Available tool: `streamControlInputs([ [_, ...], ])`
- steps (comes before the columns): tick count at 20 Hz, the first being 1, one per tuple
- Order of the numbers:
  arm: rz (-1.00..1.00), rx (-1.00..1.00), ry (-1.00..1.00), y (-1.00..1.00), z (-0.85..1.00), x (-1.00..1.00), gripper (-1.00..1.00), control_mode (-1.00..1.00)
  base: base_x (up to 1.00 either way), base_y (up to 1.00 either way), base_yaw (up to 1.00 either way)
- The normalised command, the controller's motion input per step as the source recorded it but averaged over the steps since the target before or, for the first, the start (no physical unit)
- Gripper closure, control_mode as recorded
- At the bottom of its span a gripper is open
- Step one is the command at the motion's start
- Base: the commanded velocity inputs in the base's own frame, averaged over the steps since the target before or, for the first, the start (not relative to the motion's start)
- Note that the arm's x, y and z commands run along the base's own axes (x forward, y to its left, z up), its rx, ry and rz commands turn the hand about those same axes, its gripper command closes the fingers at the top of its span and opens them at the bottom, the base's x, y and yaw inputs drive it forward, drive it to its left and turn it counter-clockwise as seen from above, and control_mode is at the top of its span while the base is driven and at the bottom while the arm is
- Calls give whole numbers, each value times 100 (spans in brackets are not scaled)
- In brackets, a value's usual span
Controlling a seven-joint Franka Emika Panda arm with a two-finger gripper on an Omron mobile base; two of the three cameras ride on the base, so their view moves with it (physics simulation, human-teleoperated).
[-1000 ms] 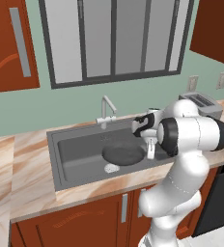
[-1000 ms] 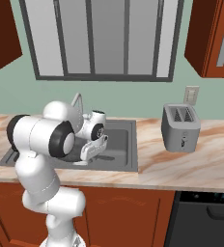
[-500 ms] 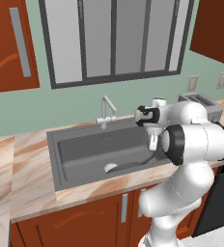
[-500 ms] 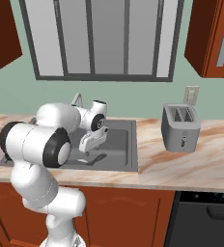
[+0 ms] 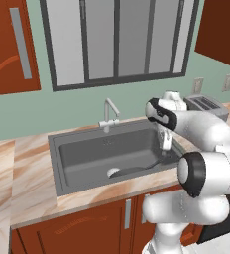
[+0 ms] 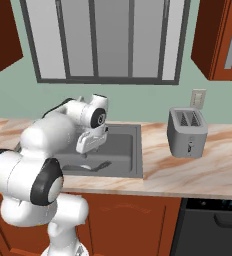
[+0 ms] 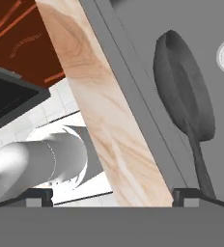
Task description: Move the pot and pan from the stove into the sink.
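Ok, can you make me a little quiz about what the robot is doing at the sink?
1. True or false: the pan lies inside the sink.
2. How does the gripper stand? A) open, above the sink B) shut on the pan's handle C) shut on the faucet
3. What silver thing stands on the counter to the right of the sink in the right base view?

Key:
1. True. It lies on the sink's floor, its handle toward the hand.
2. A. The fingers are apart and hold nothing.
3. The toaster.
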Motion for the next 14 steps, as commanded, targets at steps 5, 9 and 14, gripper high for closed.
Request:
streamControlInputs([
  [5, 7, 0, -2, 6, 33, -99, -100, -100, 0, 0, 0],
  [9, 8, 0, -1, 24, 30, -93, -100, -100, 0, 0, 0],
  [14, 7, 0, -2, 30, 26, -80, -100, -100, 0, 0, 0],
])
